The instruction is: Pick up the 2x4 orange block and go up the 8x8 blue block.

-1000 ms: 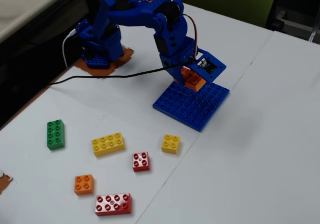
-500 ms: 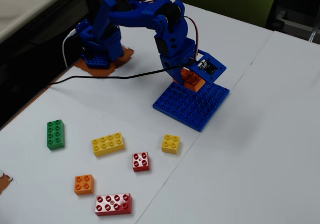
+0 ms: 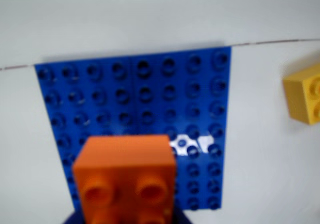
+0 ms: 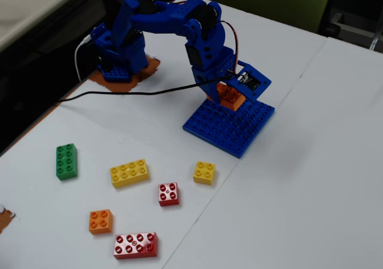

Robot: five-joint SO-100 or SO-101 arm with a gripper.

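The 2x4 orange block [image 3: 125, 174] fills the bottom middle of the wrist view, with only its front end and a few studs showing. My gripper [image 3: 125, 220] is shut on it; the jaws are mostly hidden behind the block. In the fixed view the gripper [image 4: 230, 95] holds the orange block [image 4: 229, 97] at the far left edge of the 8x8 blue block [image 4: 233, 128], low over its studs. I cannot tell whether they touch. The blue block [image 3: 135, 94] lies flat on the white table just beyond the brick.
A yellow 2x2 brick [image 3: 306, 98] lies near the plate [image 4: 204, 172]. Nearer the front lie a green brick [image 4: 66, 161], a yellow 2x4 brick [image 4: 129, 173], a red 2x2 brick [image 4: 168, 193], a small orange brick [image 4: 100, 221] and a red 2x4 brick [image 4: 135, 245]. The arm's base [image 4: 116, 59] stands at the back left.
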